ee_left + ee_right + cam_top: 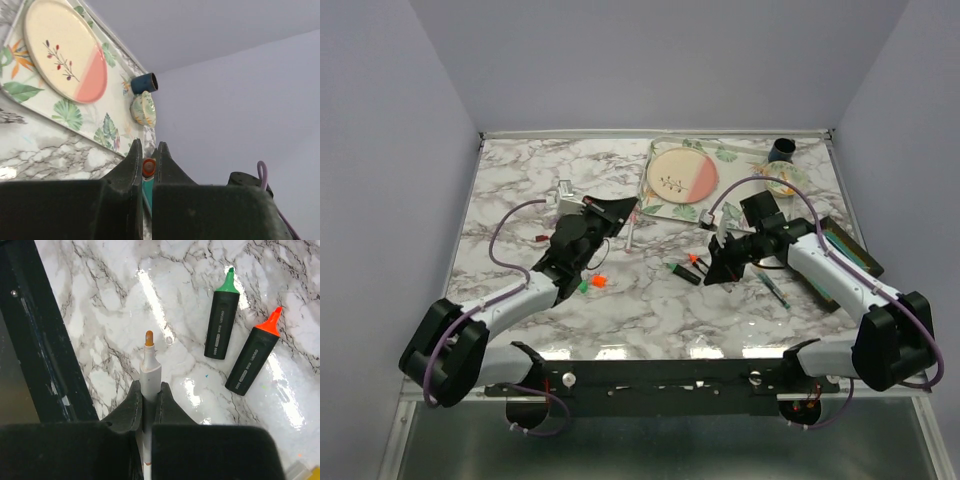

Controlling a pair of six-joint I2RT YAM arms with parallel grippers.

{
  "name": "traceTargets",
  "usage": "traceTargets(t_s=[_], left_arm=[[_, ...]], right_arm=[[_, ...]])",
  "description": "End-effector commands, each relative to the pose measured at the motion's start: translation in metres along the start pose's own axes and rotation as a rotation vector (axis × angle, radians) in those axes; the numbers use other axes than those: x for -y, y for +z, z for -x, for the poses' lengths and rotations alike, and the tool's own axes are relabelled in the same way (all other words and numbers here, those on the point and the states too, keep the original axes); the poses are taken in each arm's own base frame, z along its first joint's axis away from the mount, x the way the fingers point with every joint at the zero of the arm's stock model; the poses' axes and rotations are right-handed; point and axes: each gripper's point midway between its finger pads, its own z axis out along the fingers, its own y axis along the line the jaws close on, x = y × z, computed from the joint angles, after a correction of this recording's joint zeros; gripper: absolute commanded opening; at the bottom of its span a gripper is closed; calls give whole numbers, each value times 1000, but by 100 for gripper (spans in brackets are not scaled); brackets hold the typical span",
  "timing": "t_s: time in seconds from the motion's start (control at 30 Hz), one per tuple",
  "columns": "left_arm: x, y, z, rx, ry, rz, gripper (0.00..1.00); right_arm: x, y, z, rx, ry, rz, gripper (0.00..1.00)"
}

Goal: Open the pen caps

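Table [510,215]: white marble pattern with grey veins. Walls [650,60]: lilac.
Left gripper [149,147]: clamped on orange cap [148,168].
Right gripper [149,386]: clamped on uncapped pen [149,367].
Loose caps [599,283]: on table beside left arm.
Highlighter [222,320]: white print, unreadable.

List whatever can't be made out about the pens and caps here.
- Left wrist view: the orange-ended piece between the left fingers; they hide all but its end, cap or pen unclear.
- Right wrist view: the white pen, its rear hidden by the right fingers and cut by the bottom edge.
- Top view: the orange and green bits, too small to identify as caps.
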Motion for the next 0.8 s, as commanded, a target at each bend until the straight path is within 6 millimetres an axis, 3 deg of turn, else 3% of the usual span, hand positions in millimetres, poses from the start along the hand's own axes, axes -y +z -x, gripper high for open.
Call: traceTargets(t_s=[0.0, 0.17, 0.3, 0.4, 0.57, 0.77], left_arm=[[-27, -15, 13, 12, 104, 137, 0], [-71, -47, 1, -83, 225, 290, 0], [-111, -82, 6, -95, 337, 418, 0], [-128, -104, 6, -111, 377, 465, 0], [-158, -136, -5, -156, 359, 526, 0], [-182, -160, -15, -186, 323, 574, 0]], right_arm=[[13, 0, -15, -57, 26, -90, 1], [41, 0, -28, -114, 63, -235, 5], [56, 4, -41, -174, 94, -283, 10], [66, 8, -51, -221, 130, -320, 10], [69, 16, -62, -260, 168, -302, 15], [67, 26, -67, -289, 183, -248, 21]])
